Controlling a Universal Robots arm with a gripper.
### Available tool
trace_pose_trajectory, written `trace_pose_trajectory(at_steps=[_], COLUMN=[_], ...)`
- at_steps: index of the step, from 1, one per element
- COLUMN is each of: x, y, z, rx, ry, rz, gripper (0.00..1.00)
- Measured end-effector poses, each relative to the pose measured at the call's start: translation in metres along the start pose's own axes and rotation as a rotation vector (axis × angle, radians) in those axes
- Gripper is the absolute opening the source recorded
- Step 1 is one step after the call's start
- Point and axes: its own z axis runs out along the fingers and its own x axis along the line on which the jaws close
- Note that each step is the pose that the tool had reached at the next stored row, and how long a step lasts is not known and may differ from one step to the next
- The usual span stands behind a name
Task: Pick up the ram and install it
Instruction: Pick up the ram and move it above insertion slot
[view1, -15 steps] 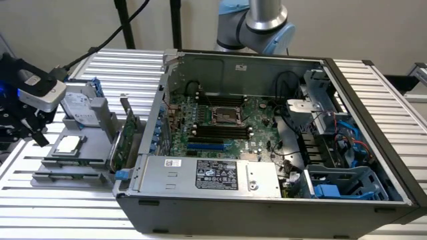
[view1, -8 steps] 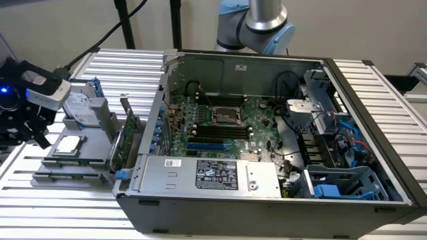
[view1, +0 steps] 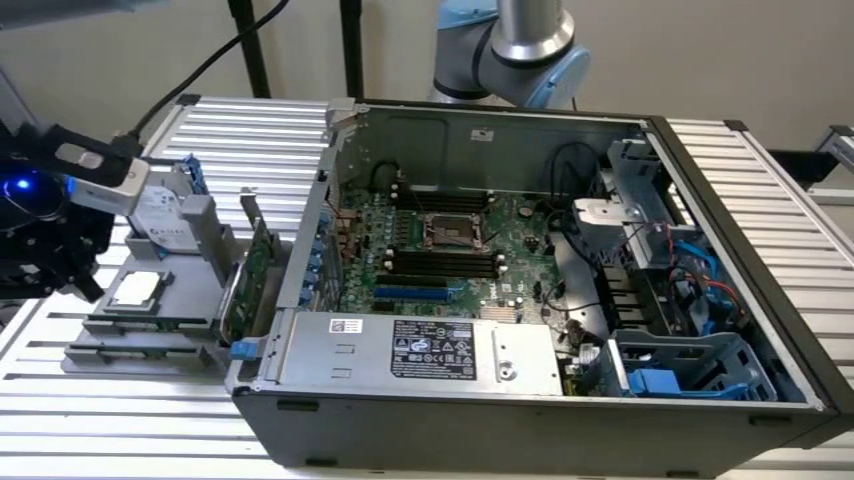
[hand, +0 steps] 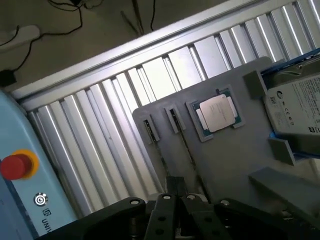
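On the ribbed metal table (view1: 134, 420), the ram (view1: 150, 323) sits in the gray tray (view1: 180, 290) beside the open computer (view1: 534, 420), whose slots (view1: 441, 262) look empty, so nothing is installed yet, and the gripper (hand: 175, 192) hangs over the tray, open or closed I cannot tell.

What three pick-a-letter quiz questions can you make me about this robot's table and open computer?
1. Where is the square silver processor chip? A) on the grey plastic tray B) inside the computer C) on the floor
2. What colour is the round button on the pale blue box? A) green B) red C) white
3. How is the dark grey metal computer case? A) shut B) open, insides showing C) upside down

Answers: 1 A, the chip sits in a tray recess. 2 B, the button is red. 3 B, the green motherboard shows inside.
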Motion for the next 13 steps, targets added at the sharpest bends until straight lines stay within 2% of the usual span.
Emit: trace_pose_trajectory(at_steps=[4, 8, 11, 13], x=[0.0000, 0.0000, 0.0001, 0.0001], y=[-0.0001, -0.0003, -0.0004, -0.0004], z=[0.0033, 0.0062, 0.0080, 0.0092], rx=[0.0000, 0.0027, 0.0085, 0.0148], ry=[0.0032, 0.0053, 0.0058, 0.0050], rz=[-0.072, -0.146, -0.198, -0.227], gripper=[0.00, 0.00, 0.00, 0.00])
